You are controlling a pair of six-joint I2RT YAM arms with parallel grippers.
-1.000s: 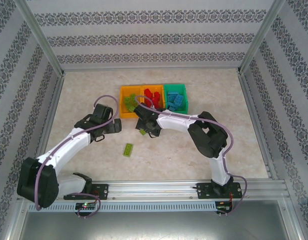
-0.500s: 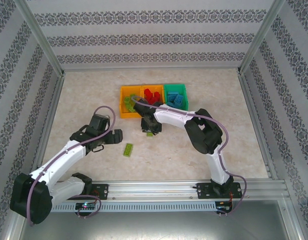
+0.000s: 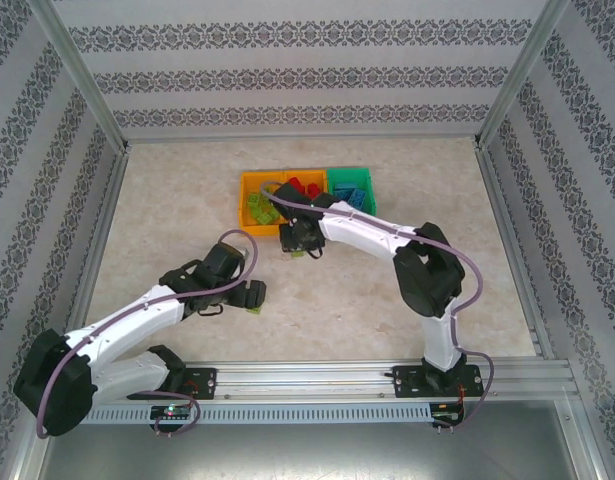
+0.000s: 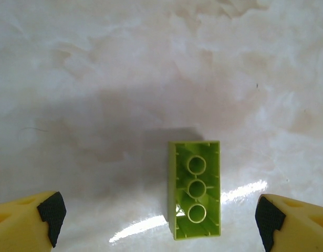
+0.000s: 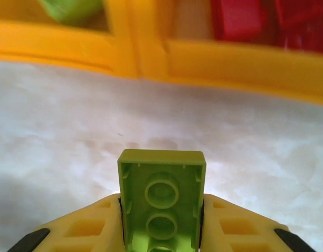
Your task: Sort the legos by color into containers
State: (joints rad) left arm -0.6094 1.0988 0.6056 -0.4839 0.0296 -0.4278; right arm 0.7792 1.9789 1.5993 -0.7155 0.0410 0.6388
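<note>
Surface: pale marbled table (image 3: 167,200), shut in by patterned walls (image 3: 287,80) with metal rails at the corners.
Containers: I see three bins joined in a row at the far middle of the table: left orange bin (image 3: 244,200), middle orange bin (image 3: 287,181), green bin (image 3: 352,174).
Contents: lime legos (image 3: 257,208) lie in the left orange bin, red legos (image 3: 305,187) in the middle one, blue legos (image 3: 353,202) in the green one.
Right gripper (image 3: 299,243): it sits just in front of the orange bins, close to the wall where the two meet. On its wrist view the yellow fingers (image 5: 82,231) are clamped on either side of the held lime brick (image 5: 162,202).
Held lime brick: hollow underside faces the camera, with round tubes showing. It pokes forward out of the jaws, above the table and short of the bin walls.
Ahead of it: the left orange bin's front wall (image 5: 51,44) with a lime piece (image 5: 72,9) behind it, and the middle bin's wall (image 5: 229,58) with red pieces (image 5: 237,18) behind that.
Left gripper (image 3: 255,296): it is low over the near middle of the table, well apart from the bins. I read the jaws as spread wide, one black-tipped finger (image 4: 50,211) at each lower corner of the wrist view.
Loose lime brick (image 4: 196,189): it lies flat on the table, underside up with three tubes showing, between the spread fingers and touching neither. It is nearer the finger at the right of that view.
Overhead check: the left gripper mostly covers this brick, so I cannot make it out clearly from above.
</note>
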